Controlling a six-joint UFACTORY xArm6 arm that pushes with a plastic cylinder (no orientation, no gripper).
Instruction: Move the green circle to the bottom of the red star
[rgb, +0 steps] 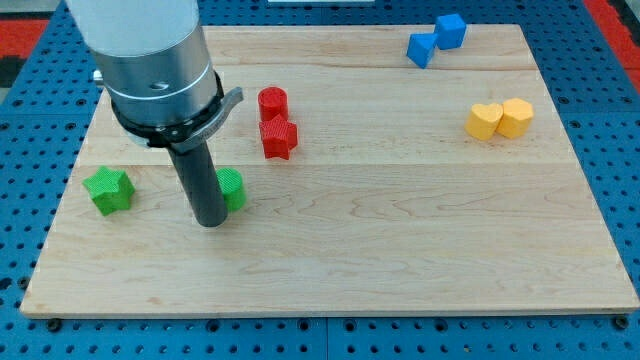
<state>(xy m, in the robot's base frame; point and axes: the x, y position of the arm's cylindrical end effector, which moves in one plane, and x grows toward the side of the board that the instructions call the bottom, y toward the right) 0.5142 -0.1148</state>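
Observation:
The green circle (232, 188) lies on the wooden board (400, 220), left of centre. The red star (278, 137) lies above and to the right of it, with a red cylinder (272, 102) touching the star's top. My tip (210, 220) rests on the board, touching the green circle's left side, slightly below it. The rod hides the circle's left edge.
A green star (108, 189) lies near the board's left edge. A blue triangle (421, 48) and a blue cube (450, 30) sit at the top right. A yellow heart (484, 121) and a yellow hexagon (516, 117) sit at the right.

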